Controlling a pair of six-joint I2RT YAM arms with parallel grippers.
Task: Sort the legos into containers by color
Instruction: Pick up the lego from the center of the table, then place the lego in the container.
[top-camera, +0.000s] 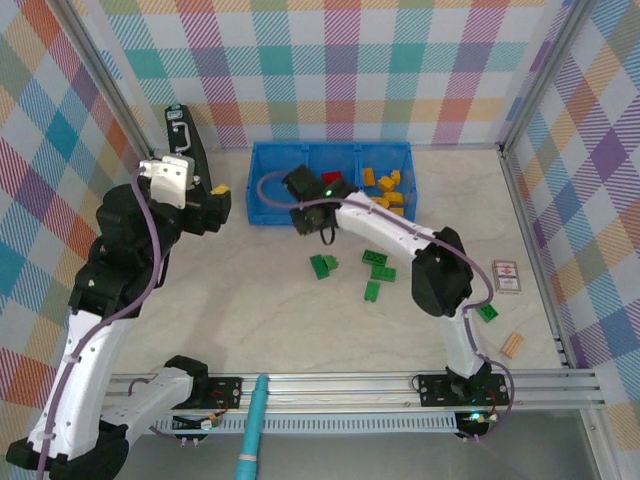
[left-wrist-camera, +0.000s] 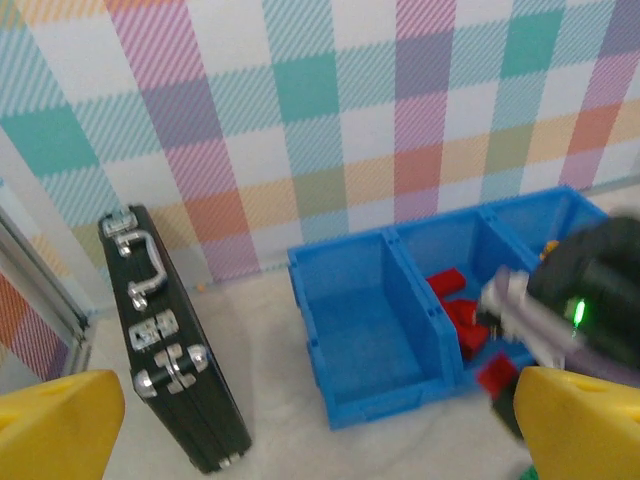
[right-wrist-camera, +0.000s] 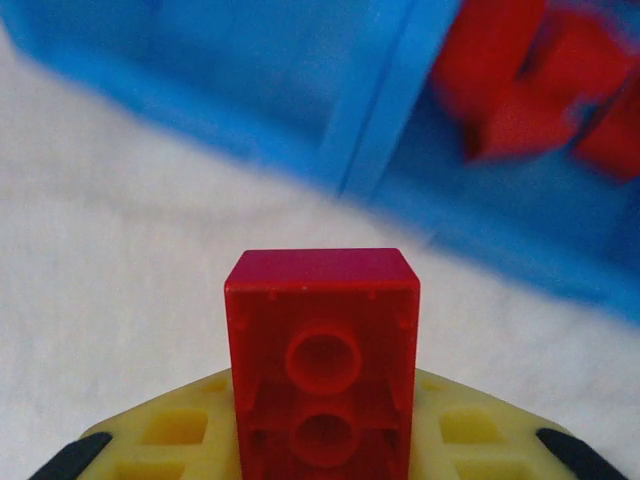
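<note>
The pale marbled table (top-camera: 250, 310) sits boxed in by pastel plaid walls (top-camera: 350, 60), with a black case (left-wrist-camera: 170, 350) standing at the far left beside the blue tray (top-camera: 268, 205). The right gripper (right-wrist-camera: 322, 455) is clamped on a red brick (right-wrist-camera: 322, 350), held over the bare tabletop just short of the tray's near wall, where more red bricks (left-wrist-camera: 455, 300) lie in the middle compartment and yellow-orange ones (top-camera: 385, 188) in the right. The left gripper (left-wrist-camera: 320, 430) hangs with its fingers spread wide, and green bricks (top-camera: 378, 265) are scattered mid-table.
</note>
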